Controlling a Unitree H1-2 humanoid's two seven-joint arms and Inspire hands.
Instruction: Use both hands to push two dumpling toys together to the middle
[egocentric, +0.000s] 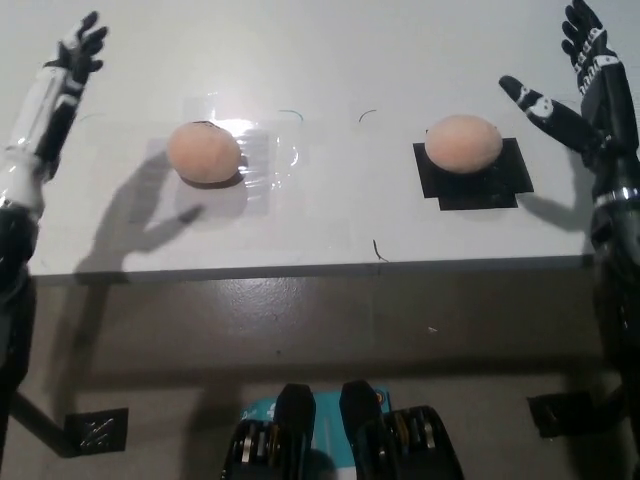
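Observation:
Two tan dumpling toys lie on the white table (330, 215). The left dumpling toy (204, 152) rests on a clear plastic patch (262, 158). The right dumpling toy (463, 143) sits on a black square patch (472, 176). My white left hand (62, 72) is raised over the table's far left, fingers spread, well left of the left toy. On the far right my black right hand (582, 75) stands open, to the right of the right toy and apart from it.
The table's front edge (300, 272) runs across the middle of the view, with brown floor below it. Small black marks dot the tabletop between the toys. Black tape squares (97, 432) lie on the floor at lower left and lower right.

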